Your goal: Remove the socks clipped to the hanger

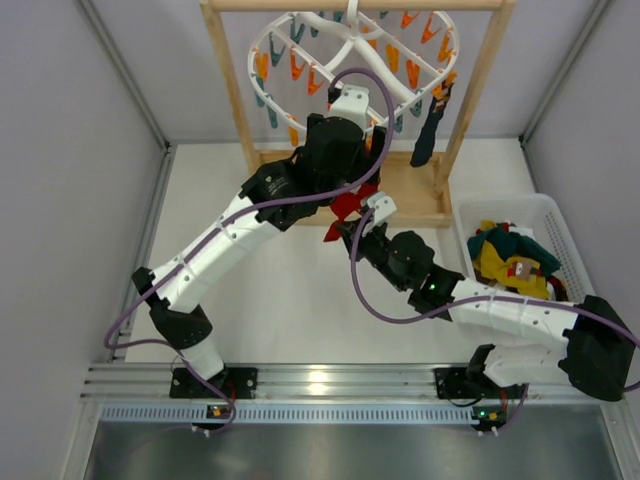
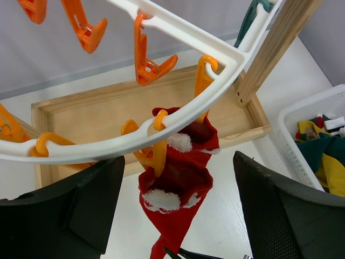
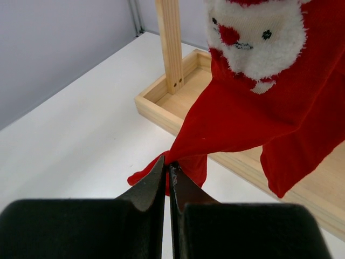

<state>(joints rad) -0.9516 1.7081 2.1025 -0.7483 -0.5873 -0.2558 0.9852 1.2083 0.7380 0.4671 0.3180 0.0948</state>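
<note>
A red sock [image 2: 180, 178] with white fluffy marks hangs from an orange clip [image 2: 157, 154] on the white hanger ring [image 2: 178, 116]. It also shows in the top view [image 1: 350, 205] and the right wrist view [image 3: 253, 108], with a Santa face. My right gripper [image 3: 168, 167] is shut on the sock's lower end [image 1: 345, 232]. My left gripper [image 2: 172, 210] is open, its fingers [image 2: 81, 205] either side of the sock just under the ring [image 1: 345, 135]. A dark sock [image 1: 428, 125] hangs at the hanger's right side.
The wooden stand [image 1: 480, 90] has a tray base [image 2: 86, 113] under the hanger. A white basket [image 1: 545, 215] at the right holds several loose socks [image 1: 510, 255]. Several orange and teal clips [image 1: 300, 65] hang bare round the ring.
</note>
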